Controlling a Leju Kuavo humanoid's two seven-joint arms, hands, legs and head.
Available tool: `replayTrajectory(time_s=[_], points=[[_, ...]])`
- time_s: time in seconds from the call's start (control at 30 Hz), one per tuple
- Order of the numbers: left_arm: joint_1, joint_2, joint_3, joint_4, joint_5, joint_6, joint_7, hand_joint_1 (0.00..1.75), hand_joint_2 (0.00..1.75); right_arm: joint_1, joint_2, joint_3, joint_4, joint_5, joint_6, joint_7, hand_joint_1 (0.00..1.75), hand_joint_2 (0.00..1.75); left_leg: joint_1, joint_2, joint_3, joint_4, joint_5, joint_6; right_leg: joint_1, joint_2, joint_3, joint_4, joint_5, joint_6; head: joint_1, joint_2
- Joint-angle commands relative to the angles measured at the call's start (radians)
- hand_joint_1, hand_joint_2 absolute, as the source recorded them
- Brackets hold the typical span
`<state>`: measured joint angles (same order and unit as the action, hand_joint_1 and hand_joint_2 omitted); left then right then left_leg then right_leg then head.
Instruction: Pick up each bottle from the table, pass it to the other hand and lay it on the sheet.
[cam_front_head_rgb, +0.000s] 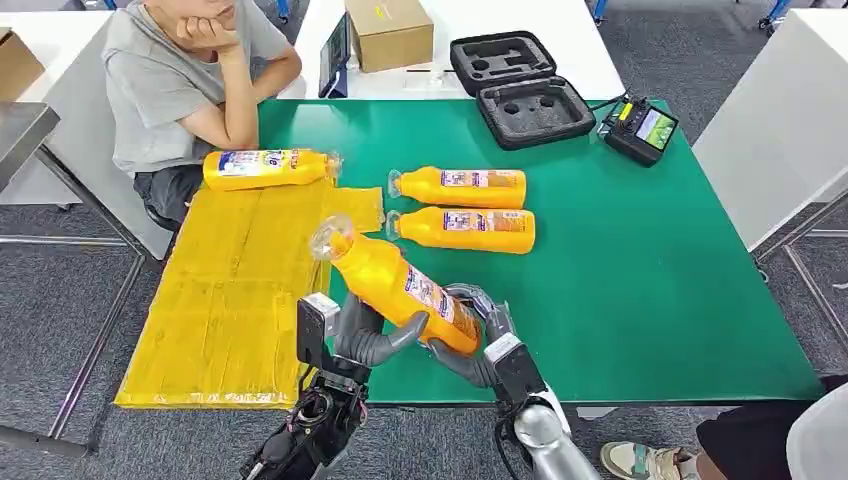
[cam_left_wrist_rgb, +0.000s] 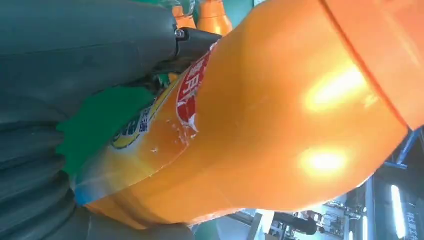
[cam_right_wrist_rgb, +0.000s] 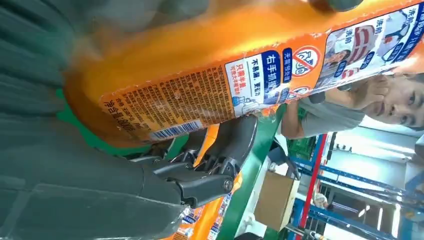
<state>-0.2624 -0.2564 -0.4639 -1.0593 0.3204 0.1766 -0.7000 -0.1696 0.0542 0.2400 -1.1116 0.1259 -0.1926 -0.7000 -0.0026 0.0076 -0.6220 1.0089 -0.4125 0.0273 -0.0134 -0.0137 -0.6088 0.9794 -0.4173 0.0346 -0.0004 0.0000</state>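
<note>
Both robot hands are on the same orange bottle (cam_front_head_rgb: 395, 284) above the green table (cam_front_head_rgb: 640, 290), left robot hand (cam_front_head_rgb: 372, 338) and right robot hand (cam_front_head_rgb: 478, 335) each grasping it, cap aimed at 10 o'clock.

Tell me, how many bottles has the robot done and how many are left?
One bottle already lies at the far edge of the yellow sheet. A held bottle is gripped by both the left hand and right hand, mid-handover. Two waiting bottles remain on the green table.

seated person (cam_front_head_rgb: 175, 80), cardboard box (cam_front_head_rgb: 390, 32), open black case (cam_front_head_rgb: 520, 88)
</note>
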Motion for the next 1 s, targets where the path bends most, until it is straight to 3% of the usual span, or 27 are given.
replayTrajectory(time_s=[0.03,0.07,0.13,0.23,0.37,0.4,0.47,0.7,0.83,1.0], points=[[-0.020,0.021,0.002,0.014,-0.004,0.003,0.002,1.75,1.75,-0.012,0.009,-0.021,0.027,-0.001,0.003,0.002,1.47,1.75,0.000,0.000,0.003,-0.001,-0.001,-0.001,0.000,0.001,0.003,-0.001,-0.001,-0.001,0.000,0.000],[-0.018,0.023,-0.001,0.008,-0.005,-0.002,0.003,1.75,1.75,-0.014,0.009,-0.026,0.031,-0.003,0.003,0.002,1.29,1.75,0.001,0.000,0.005,0.000,-0.002,-0.002,0.001,0.002,0.005,-0.001,-0.002,-0.002,0.000,0.000],[-0.017,0.023,-0.006,0.004,-0.006,-0.008,0.008,1.75,1.75,-0.012,0.009,-0.029,0.035,-0.002,0.003,0.002,0.54,1.75,0.001,0.000,0.003,-0.001,-0.001,-0.001,0.000,0.001,0.003,-0.001,-0.001,-0.001,0.000,0.000],[-0.017,0.024,-0.009,0.002,-0.006,-0.013,0.013,1.75,1.75,-0.014,0.010,-0.031,0.042,-0.002,0.004,0.002,0.54,1.75,0.000,0.000,0.003,-0.001,-0.001,-0.001,0.000,0.001,0.003,-0.001,-0.001,-0.001,0.000,0.000],[-0.016,0.024,-0.012,0.000,-0.007,-0.019,0.018,1.75,1.75,-0.014,0.011,-0.038,0.045,-0.002,0.002,0.002,0.75,1.75,0.001,0.000,0.006,0.000,-0.002,-0.002,0.001,0.002,0.006,-0.001,-0.002,-0.002,0.000,0.000],[-0.016,0.024,-0.012,-0.001,-0.007,-0.019,0.019,1.75,1.75,-0.013,0.011,-0.039,0.044,-0.002,0.001,0.002,0.63,1.75,0.001,0.000,0.003,-0.001,-0.001,-0.001,0.000,0.001,0.003,-0.001,-0.001,-0.001,0.000,0.000],[-0.016,0.024,-0.010,-0.006,-0.008,-0.020,0.020,1.75,1.75,-0.011,0.012,-0.045,0.045,0.001,-0.007,0.002,0.02,1.75,0.000,0.000,0.003,-0.001,-0.001,-0.001,0.000,0.001,0.003,-0.001,-0.001,-0.001,0.000,0.000],[-0.023,0.041,-0.012,-0.037,-0.077,0.048,0.003,1.75,1.75,-0.014,0.018,-0.051,0.051,0.009,-0.019,0.002,0.00,1.75,0.001,0.000,0.004,0.000,-0.002,-0.002,0.001,0.002,0.004,-0.001,-0.001,-0.001,0.000,0.000],[-0.050,0.090,-0.008,-0.102,-0.214,0.142,0.004,1.75,1.75,-0.018,0.021,-0.050,0.047,0.011,-0.014,0.002,0.00,1.75,0.001,0.001,0.004,0.000,-0.002,-0.002,0.001,0.003,0.004,0.000,-0.001,-0.002,0.000,0.000],[-0.053,0.099,0.003,-0.122,-0.216,0.137,0.026,1.75,1.75,-0.018,0.022,-0.050,0.048,0.012,-0.014,0.002,0.00,1.75,0.002,0.001,0.005,0.000,-0.002,-0.002,0.001,0.003,0.005,0.000,-0.001,-0.002,0.000,0.000]])
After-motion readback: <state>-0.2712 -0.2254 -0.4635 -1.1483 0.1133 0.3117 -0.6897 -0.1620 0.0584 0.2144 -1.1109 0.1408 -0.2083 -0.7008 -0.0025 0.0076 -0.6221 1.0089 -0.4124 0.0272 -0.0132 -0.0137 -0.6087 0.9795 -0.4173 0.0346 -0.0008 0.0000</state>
